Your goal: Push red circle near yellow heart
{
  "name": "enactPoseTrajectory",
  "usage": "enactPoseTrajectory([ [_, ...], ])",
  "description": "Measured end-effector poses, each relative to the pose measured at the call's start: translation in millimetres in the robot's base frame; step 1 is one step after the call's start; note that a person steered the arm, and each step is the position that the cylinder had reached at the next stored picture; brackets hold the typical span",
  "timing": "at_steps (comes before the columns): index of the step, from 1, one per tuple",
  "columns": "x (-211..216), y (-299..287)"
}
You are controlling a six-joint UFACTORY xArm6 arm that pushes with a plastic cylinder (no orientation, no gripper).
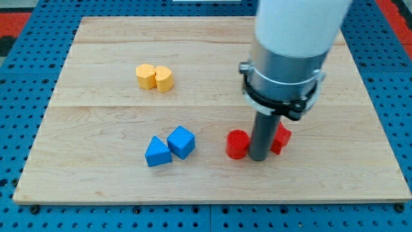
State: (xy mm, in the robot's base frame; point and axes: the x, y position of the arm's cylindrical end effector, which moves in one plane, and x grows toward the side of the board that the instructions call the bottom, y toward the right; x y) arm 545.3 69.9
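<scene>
Wood board on blue pegboard: my tip point(259, 157) wedged btwn two red blocks, no jaws on this rig, nothing held.
Red circle point(237, 144) touches tip's left side; red block point(280, 137) half hidden to the right. Yellow heart point(154, 77) sits well apart, up-left, so pushing from this side looks sensible. Blue pair point(170, 147) nearby.

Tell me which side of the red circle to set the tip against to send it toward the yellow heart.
Contact the red circle on its lower right side, since the yellow heart lies toward the view's upper left. My tip already sits just right of the circle, between it and another red block. A round wall will probably slip off-centre, so I would push low and through its middle.
</scene>
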Motion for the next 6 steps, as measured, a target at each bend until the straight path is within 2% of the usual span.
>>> enactPoseTrajectory([
  [1,-20,-47],
  [3,-30,-115],
  [4,-74,-136],
  [5,-55,-115],
  [6,-84,-110],
])
